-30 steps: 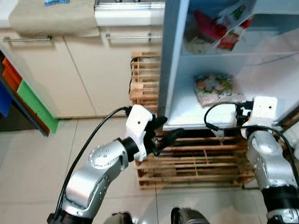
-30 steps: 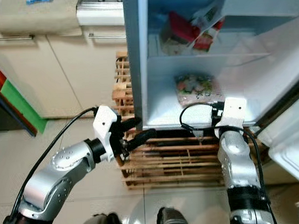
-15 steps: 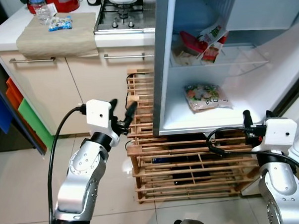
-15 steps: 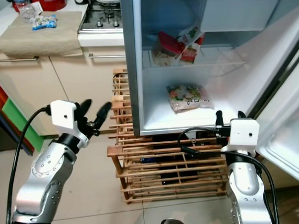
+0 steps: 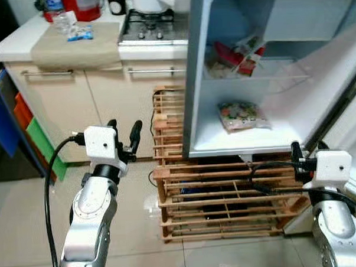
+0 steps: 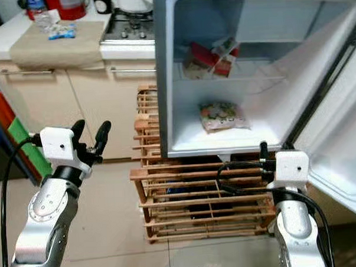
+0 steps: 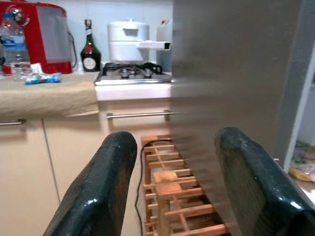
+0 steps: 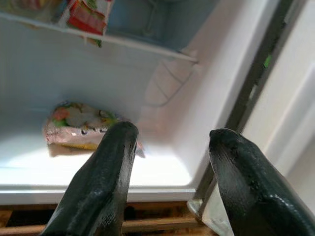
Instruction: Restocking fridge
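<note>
The fridge (image 5: 194, 79) stands open, with its door (image 6: 344, 150) swung out to the right. A bag of frozen vegetables (image 5: 242, 116) lies on its bottom shelf, and red and white packs (image 5: 236, 51) lean together on the wire shelf above. My left gripper (image 5: 124, 126) is raised in front of the cabinets, left of the fridge's side wall, open and empty. My right gripper (image 5: 307, 148) is open and empty too, just below the fridge's lower right corner, by the door hinge side. In the right wrist view, the vegetable bag (image 8: 81, 125) lies beyond its fingers (image 8: 115, 162).
A wooden slat rack (image 5: 216, 197) stands under and left of the fridge. A counter (image 5: 20, 43) to the left carries a beige cloth (image 5: 74, 46) with a small blue packet (image 5: 79, 35). Beside it is a gas hob (image 5: 150, 29) with a white pot (image 7: 128, 42).
The camera has pulled back and up, so more of the counter shows. My left gripper has swung away from the fridge's front corner out to the left. Both grippers stay open.
</note>
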Available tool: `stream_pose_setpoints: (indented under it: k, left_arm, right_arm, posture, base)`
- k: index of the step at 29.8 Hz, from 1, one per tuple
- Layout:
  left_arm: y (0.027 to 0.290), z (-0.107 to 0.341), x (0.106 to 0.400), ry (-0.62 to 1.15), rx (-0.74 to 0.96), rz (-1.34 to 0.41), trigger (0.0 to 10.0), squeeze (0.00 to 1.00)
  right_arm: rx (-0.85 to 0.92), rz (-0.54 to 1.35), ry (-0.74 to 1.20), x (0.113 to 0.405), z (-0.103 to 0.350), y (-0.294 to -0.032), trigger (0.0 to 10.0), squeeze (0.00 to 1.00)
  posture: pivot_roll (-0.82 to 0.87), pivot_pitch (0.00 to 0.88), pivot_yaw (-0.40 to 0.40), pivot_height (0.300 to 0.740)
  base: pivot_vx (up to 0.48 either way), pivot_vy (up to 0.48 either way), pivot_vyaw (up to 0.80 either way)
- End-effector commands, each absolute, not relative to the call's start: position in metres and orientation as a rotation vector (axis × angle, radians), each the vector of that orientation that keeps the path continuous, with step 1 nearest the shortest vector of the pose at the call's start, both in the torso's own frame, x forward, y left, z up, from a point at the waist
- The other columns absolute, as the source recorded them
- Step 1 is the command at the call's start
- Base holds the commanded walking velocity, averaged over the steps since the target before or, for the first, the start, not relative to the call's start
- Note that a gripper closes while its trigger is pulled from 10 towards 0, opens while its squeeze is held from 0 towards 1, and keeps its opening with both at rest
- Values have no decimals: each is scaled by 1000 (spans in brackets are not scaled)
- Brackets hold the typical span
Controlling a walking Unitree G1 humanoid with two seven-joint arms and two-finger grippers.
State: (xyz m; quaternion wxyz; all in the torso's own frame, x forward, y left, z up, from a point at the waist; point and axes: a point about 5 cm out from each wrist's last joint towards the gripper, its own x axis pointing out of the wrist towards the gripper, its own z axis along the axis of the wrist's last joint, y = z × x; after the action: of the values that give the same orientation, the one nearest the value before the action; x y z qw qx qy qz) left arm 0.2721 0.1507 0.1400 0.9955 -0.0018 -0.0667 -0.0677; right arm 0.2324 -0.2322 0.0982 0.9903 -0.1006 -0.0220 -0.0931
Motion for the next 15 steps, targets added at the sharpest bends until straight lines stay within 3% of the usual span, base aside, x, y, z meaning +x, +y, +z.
stream_pose_setpoints:
  k: [1,4,10,15]
  left_arm:
    - [145,140,274,-129,1,-149,10000,0]
    - [143,140,275,-129,-5,-152,10000,0]
    - [135,140,282,-131,-17,-149,10000,0]
    - [131,144,286,-139,-41,-168,10000,0]
  right_arm:
    - [-199,-177,-49,236,99,-231,10000,0]
    - [-200,-161,-48,238,99,-230,10000,0]
    - [-192,-167,-25,243,97,-237,10000,0]
    - [-195,-169,-15,244,95,-239,10000,0]
  posture:
    - [-170,0,1,740]
    - [-175,0,-1,740]
    - [-178,0,-14,740]
    - [-184,0,-9,740]
  base:
    - [-322,0,0]
    - [-319,0,0]
    - [-323,-246,0]
    - [0,0,0]
